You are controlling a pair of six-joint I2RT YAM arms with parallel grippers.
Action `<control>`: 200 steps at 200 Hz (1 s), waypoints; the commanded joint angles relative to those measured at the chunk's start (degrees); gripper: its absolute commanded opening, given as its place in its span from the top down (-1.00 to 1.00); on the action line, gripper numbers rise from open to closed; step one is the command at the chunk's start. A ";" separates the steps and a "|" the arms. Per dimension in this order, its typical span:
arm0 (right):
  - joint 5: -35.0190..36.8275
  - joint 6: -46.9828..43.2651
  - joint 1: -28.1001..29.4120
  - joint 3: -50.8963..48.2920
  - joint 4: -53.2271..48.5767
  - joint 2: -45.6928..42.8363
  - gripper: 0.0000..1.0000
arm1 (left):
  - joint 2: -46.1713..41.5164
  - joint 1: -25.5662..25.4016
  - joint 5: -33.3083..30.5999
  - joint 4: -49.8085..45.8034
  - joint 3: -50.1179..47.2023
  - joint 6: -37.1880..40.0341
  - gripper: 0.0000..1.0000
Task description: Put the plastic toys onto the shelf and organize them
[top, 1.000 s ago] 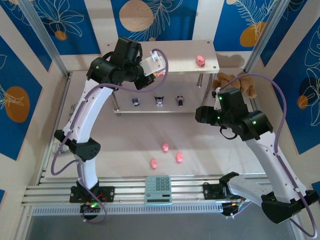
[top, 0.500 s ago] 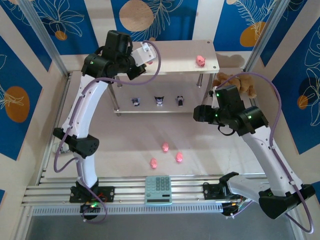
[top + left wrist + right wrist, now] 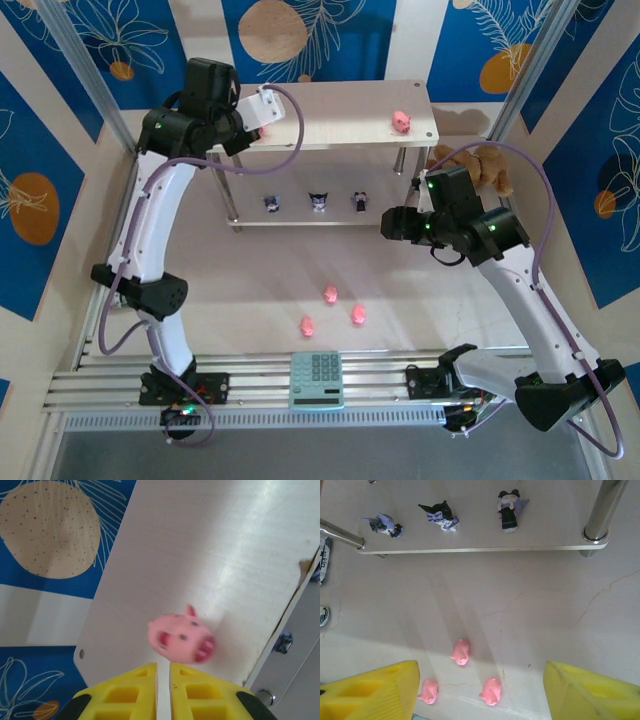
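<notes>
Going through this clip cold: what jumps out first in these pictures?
Three pink pigs cluster on the table in front of the shelf, with three dark figurines lined up on its lower level. The left pincer, fingers nearly together, sits at the top board's left end just behind another pink pig. The right pincer hangs open above the cluster.

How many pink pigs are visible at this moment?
5: three on the table, one at the shelf top's right end, one at its left end, by the left gripper's fingertips.
</notes>
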 commanded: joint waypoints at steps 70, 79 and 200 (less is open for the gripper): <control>-2.17 -0.03 -0.03 -0.02 1.21 -0.22 -0.35 | -4.59 2.94 -1.34 1.35 -4.55 2.33 0.70; -1.97 -0.04 -0.02 -0.02 1.11 -0.31 -0.35 | -4.81 3.07 -1.08 1.40 -4.61 2.07 0.71; 2.72 2.95 11.00 -5.61 -4.24 2.69 -0.34 | -25.49 3.52 8.03 5.18 -29.40 -39.34 0.44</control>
